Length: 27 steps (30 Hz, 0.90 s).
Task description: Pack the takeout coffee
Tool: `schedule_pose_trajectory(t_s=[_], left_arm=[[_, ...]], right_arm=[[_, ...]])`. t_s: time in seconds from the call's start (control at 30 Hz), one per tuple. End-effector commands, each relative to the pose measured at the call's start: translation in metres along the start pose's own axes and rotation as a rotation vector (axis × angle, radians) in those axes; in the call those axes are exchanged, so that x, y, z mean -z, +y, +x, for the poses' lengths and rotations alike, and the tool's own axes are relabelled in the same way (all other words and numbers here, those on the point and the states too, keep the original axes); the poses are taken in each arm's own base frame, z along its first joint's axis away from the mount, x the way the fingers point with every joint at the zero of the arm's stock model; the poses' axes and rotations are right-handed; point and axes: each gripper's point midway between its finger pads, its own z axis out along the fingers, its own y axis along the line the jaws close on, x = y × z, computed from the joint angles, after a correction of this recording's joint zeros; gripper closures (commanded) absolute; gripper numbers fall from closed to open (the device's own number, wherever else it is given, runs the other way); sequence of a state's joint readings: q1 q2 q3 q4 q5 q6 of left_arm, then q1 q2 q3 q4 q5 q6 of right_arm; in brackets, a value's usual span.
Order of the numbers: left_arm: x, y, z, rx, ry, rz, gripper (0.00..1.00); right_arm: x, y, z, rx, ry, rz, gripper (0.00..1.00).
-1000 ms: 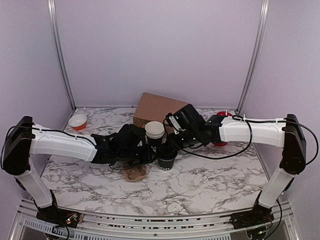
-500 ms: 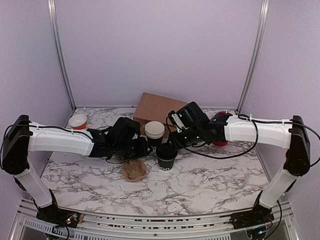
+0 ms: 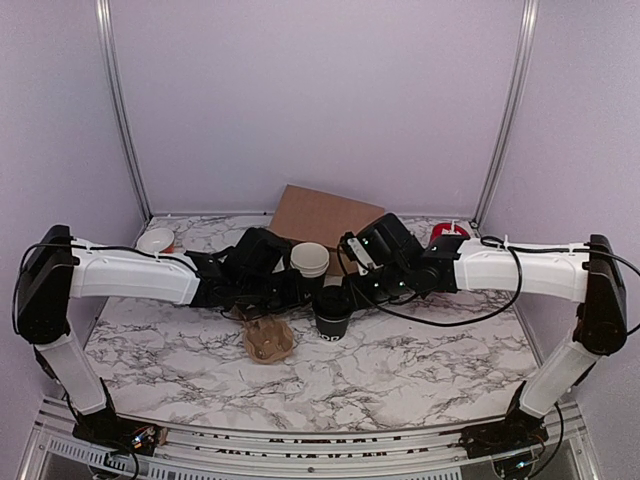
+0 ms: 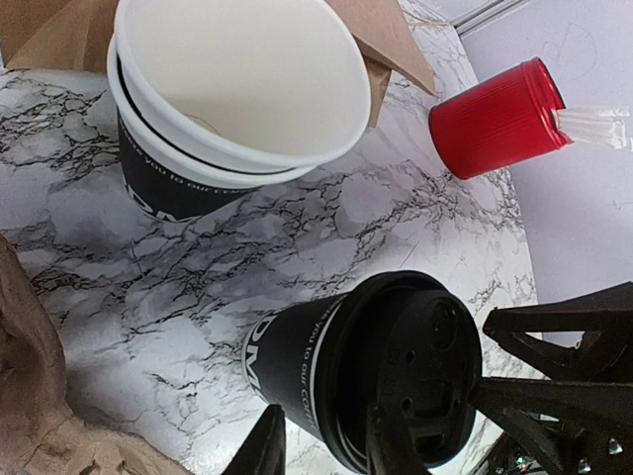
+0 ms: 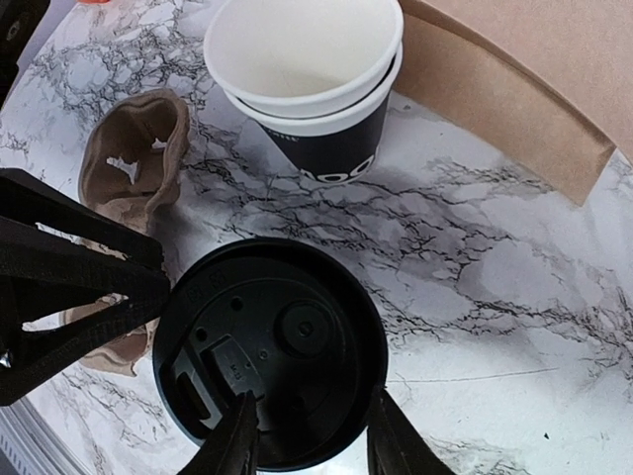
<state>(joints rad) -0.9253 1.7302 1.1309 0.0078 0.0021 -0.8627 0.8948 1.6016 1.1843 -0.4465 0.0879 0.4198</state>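
left gripper and right gripper flank the takeout coffee, fingers part-spread; grip unclear. stacked cups, carrier, box crowd close.

We are looking at a robotics lab test cell: a marble-patterned table boxed in behind and beside by plain lilac panels on aluminium posts, with exposed wiring along its near edge.

The small black paper cup with a round black plastic lid carries white lettering, partly legible: "to our". Stacked black white-rimmed paper cups beside it read "you to our".
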Motion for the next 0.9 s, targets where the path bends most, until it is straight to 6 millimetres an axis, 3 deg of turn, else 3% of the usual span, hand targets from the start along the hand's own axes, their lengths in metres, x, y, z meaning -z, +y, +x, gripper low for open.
schedule_pose_trajectory(t_s=[0.0, 0.37, 0.87], left_arm=[[-0.004, -0.001, 0.004, -0.007, 0.026, 0.003, 0.71], [-0.012, 0.013, 0.018, 0.008, 0.055, -0.014, 0.75], [-0.017, 0.023, 0.054, 0.014, 0.101, -0.045, 0.79]], right_arm=[[-0.004, 0.007, 0.0, -0.012, -0.002, -0.023, 0.64], [-0.011, 0.008, 0.004, -0.013, 0.014, -0.025, 0.65], [-0.018, 0.001, 0.006, -0.002, 0.022, 0.004, 0.68]])
